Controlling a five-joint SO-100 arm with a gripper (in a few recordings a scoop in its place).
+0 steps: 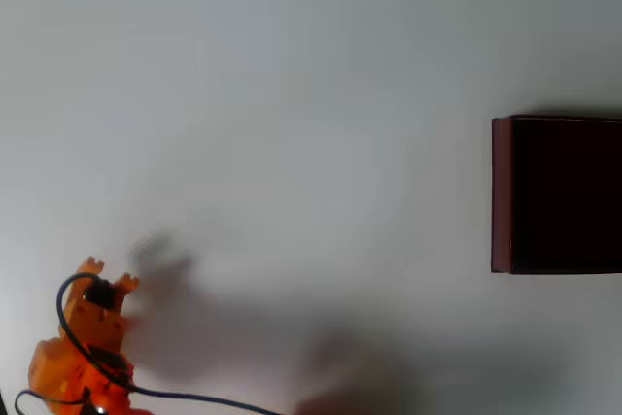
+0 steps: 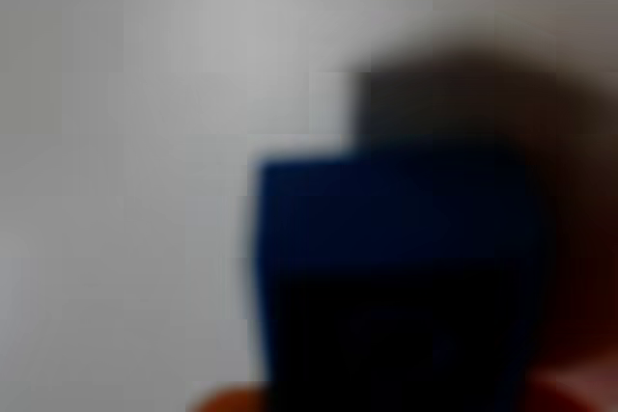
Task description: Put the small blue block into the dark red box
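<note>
A: Where's the gripper (image 1: 109, 274)?
B: Lower left overhead, fingers nearly closed, most likely gripping.
A: Block?
B: Blue block (image 2: 391, 277) blurred, close in wrist view. Red box (image 1: 501, 191) far right on tabletop (image 1: 292, 94).

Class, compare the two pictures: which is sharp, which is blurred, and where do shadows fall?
Overhead view: fairly sharp, with soft grey shadows on the table beside the end effector; wrist view: badly out of focus, the small blue block a smeared shape, dark shadow behind it.

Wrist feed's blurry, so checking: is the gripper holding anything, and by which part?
Most likely the small blue block, by the fingers. The small blue block sits very close to the wrist camera, between the gripper fingers.
</note>
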